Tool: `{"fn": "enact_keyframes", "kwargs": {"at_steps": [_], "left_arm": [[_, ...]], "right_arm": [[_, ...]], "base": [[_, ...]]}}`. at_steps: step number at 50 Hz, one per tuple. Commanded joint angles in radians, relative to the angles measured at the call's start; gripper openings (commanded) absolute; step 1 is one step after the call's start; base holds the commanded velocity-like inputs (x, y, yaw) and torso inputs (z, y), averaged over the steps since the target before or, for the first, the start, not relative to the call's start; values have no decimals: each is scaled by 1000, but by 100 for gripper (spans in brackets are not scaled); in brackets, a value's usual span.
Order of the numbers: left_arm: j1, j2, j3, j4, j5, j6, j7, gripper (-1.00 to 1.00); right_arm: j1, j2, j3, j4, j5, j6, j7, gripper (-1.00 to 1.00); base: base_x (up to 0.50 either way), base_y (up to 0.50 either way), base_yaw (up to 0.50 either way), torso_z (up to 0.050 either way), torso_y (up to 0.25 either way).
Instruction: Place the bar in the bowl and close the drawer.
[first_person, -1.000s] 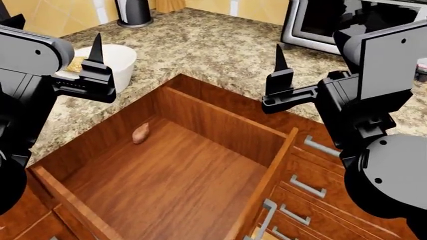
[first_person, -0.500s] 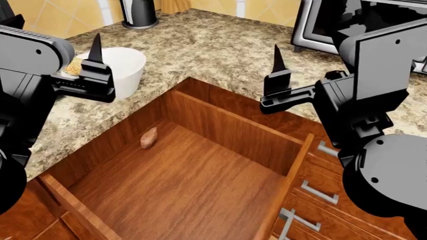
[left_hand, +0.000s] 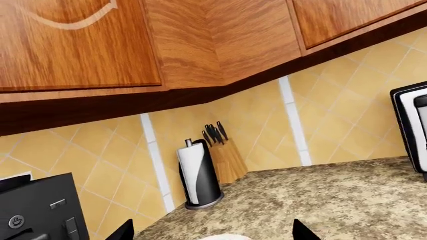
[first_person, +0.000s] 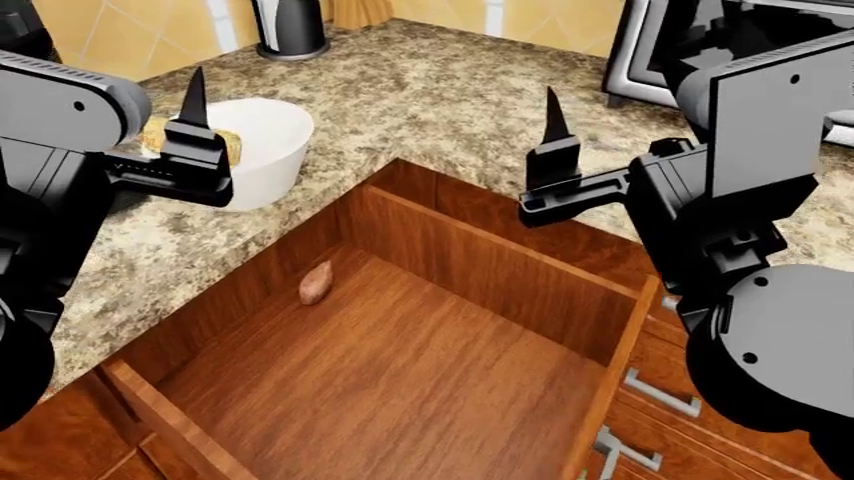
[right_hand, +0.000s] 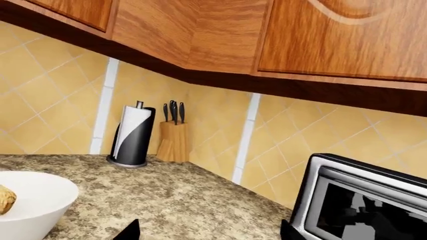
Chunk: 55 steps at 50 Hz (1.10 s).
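Drawer (first_person: 400, 370) = biggest thing, pulled fully out of the cabinet run, so step 2 not done. Using it as landmark.

Granite tabletop (first_person: 441, 100) wraps drawer's far and left sides. Microwave (first_person: 667, 60) sits on it beyond drawer's far-right corner, well apart. Paper towel holder (right_hand: 131, 137) + knife block (right_hand: 172, 137) stand against the tiled wall, far behind the drawer.

Both arms held high over the drawer, wrist cams aimed at wall and upper cabinets, not at any work. Reads as parked/retracted, prob to keep clear of the drawer front.

Left pincer (first_person: 195, 110): above drawer's left edge, in front of the bowl. Empty. Wrist cam shows two tips spread wide.
Right pincer (first_person: 554, 125): above drawer's far-right wall, empty. Tips likewise spread in its wrist cam.

Bowl (first_person: 267, 150): white, on tabletop just past drawer's far-left corner. Bar (first_person: 224, 145) already inside it, tan end showing above the rim at the left side, partly hidden by left pincer. So step 1 looks done.

Small reddish-brown lump (first_person: 315, 283) lies on drawer floor near its left wall. Low, shouldn't block closing.

Nothing seen across the drawer's travel. Lower drawer handles (first_person: 661, 395) sit below its right front corner, clear of path. Arms need to drop to the front to push.
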<state>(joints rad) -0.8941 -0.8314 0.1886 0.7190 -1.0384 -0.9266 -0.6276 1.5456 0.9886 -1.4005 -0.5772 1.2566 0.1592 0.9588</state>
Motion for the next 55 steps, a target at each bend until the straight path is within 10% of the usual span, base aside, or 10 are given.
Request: {"fn": "enact_keyframes", "kwargs": {"at_steps": [1,35,55], "left_arm": [[10,-5,-3,0,2,6,0,100],[-8,-3,12,-8,4,4,0,100],[-8,-4,10,3,-13,0,-12,100]], "right_arm": [[-12,-2,1,-1,-8,-10,-5,100],[-16,7,25,-2,-8,-24,6,100],[-101,293,22,-144,-24,-96,83,100]], "base": [[321,-14,0,0,0],[247,-5,0,0,1],[0,0,0,0,0]]}}
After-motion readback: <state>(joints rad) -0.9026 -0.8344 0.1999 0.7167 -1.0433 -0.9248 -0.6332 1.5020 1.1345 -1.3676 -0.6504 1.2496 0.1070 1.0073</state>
